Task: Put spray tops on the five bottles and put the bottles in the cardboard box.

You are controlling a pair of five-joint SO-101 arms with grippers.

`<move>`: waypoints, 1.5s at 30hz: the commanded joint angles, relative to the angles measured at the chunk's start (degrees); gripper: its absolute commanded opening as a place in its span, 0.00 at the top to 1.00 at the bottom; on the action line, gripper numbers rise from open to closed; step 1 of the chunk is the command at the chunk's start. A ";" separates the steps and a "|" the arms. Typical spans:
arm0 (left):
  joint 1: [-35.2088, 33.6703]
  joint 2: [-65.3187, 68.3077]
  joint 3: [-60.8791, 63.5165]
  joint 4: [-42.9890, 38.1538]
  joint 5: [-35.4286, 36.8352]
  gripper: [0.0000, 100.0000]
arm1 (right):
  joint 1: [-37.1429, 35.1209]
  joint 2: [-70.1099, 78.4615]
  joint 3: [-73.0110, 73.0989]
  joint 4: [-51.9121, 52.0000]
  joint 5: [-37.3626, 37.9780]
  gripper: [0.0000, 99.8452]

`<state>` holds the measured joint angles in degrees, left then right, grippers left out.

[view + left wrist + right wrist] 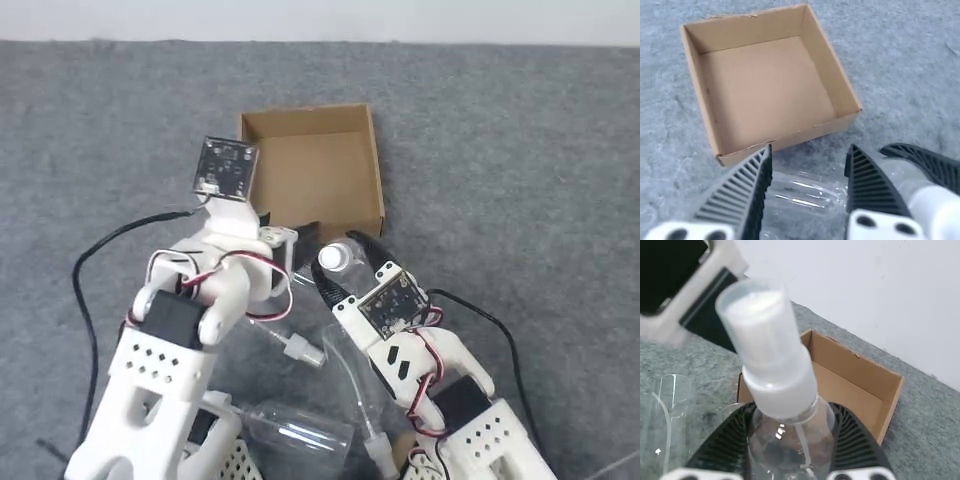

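A clear bottle (785,445) with a white spray top (765,340) seated on its neck is clamped at the shoulder by the right pincer (792,412), one black finger on each side, the top tilted up. It is held just outside the near wall of the cardboard box (315,170), which sits open on the grey desk (520,150) with nothing inside. The left pincer (810,152) hangs beside it over the same near wall, fingers spread wide and gripping nothing; clear bottle plastic shows below the gap, and I cannot tell whether it touches either finger. Nearer the arm bases, another clear bottle (295,430) lies on its side without a top, and one with a spray top (303,350) on lies between the two arms.
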<state>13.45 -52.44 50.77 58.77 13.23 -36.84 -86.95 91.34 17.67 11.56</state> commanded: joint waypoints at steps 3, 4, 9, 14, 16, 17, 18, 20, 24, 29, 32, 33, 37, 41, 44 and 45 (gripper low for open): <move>-6.15 -2.29 -2.68 -1.85 -0.44 0.78 | -0.13 -1.19 -1.05 -0.22 -0.26 0.99; -6.95 -2.29 -3.21 -1.85 -0.44 0.78 | -0.13 -1.19 -1.05 -0.22 -0.26 0.99; -10.37 -2.29 -4.70 -2.55 -0.53 0.78 | -0.13 -1.19 -1.05 -0.13 -0.26 0.99; -19.52 -2.20 -4.62 -2.99 -0.53 0.78 | -0.04 -1.71 -0.26 -0.48 -0.26 0.99; -23.38 -2.20 -4.35 -2.73 -0.70 0.78 | -0.04 -1.71 -0.09 -0.57 -0.18 0.99; -25.05 -2.20 -3.56 -2.99 -0.79 0.78 | -0.13 -1.71 0.09 -0.57 -0.18 0.99; -26.37 -2.20 -2.59 -3.08 -0.79 0.78 | -0.22 -1.71 0.09 -0.22 -0.18 0.99; -28.40 -2.20 -0.31 -4.13 -0.70 0.78 | -0.31 -1.71 0.09 -0.04 -0.18 0.99; -29.54 -2.29 7.43 -10.55 -0.53 0.78 | -0.04 -1.71 0.18 -0.04 -0.18 0.99; -30.24 -2.37 12.35 -17.85 -0.79 0.78 | 0.66 -1.71 0.18 -0.04 -0.09 0.99; -32.00 -4.22 12.70 -17.76 -0.44 0.78 | 2.68 -1.71 -0.09 -0.48 -0.18 0.99; -32.26 -5.10 13.58 -17.93 -0.44 0.78 | 3.21 -1.71 -0.18 -0.48 -0.18 0.99; -32.00 -10.11 18.15 -19.69 -0.44 0.78 | 3.56 -1.71 -0.44 -0.48 -0.09 0.99; -32.00 -17.05 23.69 -21.80 -0.53 0.78 | 3.74 -1.10 -2.81 0.04 -0.35 0.99; -32.18 -23.47 26.95 -21.98 -0.62 0.78 | 3.74 -1.10 -5.10 1.45 -0.44 0.99; -32.18 -25.76 28.00 -21.89 -0.53 0.78 | 3.74 -1.10 -6.33 3.03 -0.44 0.99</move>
<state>-18.37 -69.41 76.97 38.64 12.79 -34.37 -86.95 91.87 18.02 11.56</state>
